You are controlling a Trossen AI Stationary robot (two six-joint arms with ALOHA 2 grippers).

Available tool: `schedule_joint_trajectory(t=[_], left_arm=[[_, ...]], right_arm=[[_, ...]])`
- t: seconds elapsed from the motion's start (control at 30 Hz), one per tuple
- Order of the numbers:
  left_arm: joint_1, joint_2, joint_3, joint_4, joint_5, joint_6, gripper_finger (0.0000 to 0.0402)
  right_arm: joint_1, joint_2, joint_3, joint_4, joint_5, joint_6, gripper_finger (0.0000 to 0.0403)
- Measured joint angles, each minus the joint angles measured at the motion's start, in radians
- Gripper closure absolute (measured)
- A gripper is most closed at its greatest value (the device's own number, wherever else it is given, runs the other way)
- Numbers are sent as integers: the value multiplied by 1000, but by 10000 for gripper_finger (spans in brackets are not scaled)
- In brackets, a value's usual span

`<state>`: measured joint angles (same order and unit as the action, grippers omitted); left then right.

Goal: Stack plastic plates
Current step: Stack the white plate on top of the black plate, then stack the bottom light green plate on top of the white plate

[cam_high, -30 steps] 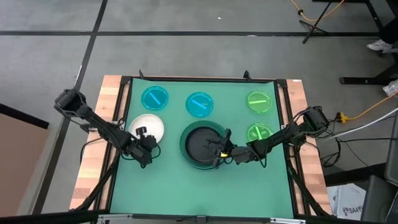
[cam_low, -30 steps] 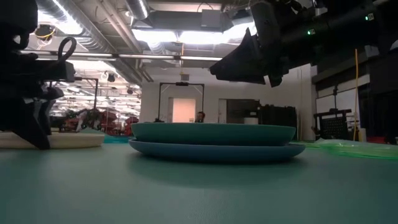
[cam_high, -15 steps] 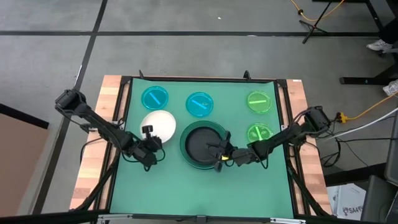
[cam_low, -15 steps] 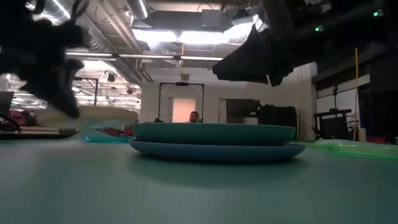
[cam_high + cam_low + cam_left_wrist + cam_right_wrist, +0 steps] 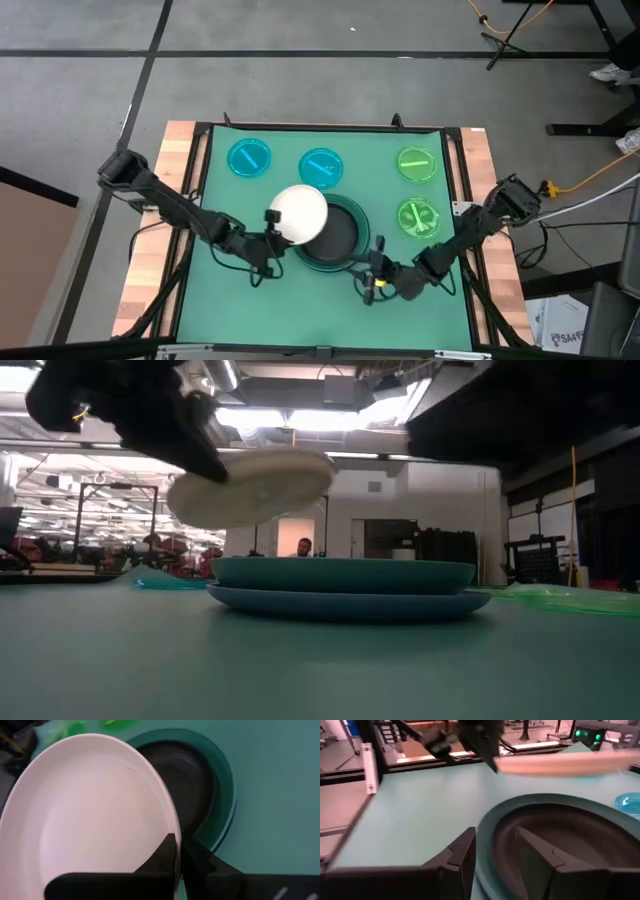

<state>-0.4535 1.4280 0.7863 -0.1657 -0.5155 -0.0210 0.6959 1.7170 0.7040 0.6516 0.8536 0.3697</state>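
Note:
My left gripper (image 5: 273,226) is shut on the white plate (image 5: 300,212) and carries it in the air over the left part of the stack. That stack is the black plate (image 5: 340,236) inside the teal-green plate (image 5: 345,573), which sits on the pale blue plate (image 5: 345,603). My right gripper (image 5: 495,855) is open at the stack's near-right rim (image 5: 362,262), touching nothing. Two small cyan plates (image 5: 249,158) (image 5: 321,167) and two small green plates (image 5: 417,163) (image 5: 417,214) lie flat on the mat. My left gripper pinches the white plate at its rim (image 5: 172,827), one finger (image 5: 167,852) on the upper face and the other below. It comes from the table's left. The plate is lifted clear and tilted (image 5: 250,485), the held side lower.
The green mat (image 5: 260,300) is bare along its near side. The small plates line the far side and the right side. Wooden table borders (image 5: 150,260) and black frame rails run down both sides. A person (image 5: 304,547) stands far off in the room behind.
My left gripper has lifted the white plate off the mat and carried it right and up, until it hangs tilted over the stack's left part. My right gripper has drawn back from over the black plate toward the table's near edge.

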Motion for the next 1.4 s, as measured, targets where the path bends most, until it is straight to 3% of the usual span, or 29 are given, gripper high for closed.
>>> schedule_joint_trajectory(t=[0.2,0.33,0.67,0.9,1.1,1.4], left_arm=[[28,156,79,100,22,80,395],[59,244,119,184,94,128,395],[102,414,205,203,136,139,388],[102,432,227,205,134,141,367],[105,429,227,201,126,140,325],[46,317,227,71,33,82,305]], right_arm=[[136,-32,0,-10,175,21,276],[196,-37,0,-14,267,23,276],[199,-37,0,-59,280,53,276],[182,-37,0,-76,262,53,276],[153,-37,0,-80,250,70,276],[141,-64,0,-88,217,45,276]])
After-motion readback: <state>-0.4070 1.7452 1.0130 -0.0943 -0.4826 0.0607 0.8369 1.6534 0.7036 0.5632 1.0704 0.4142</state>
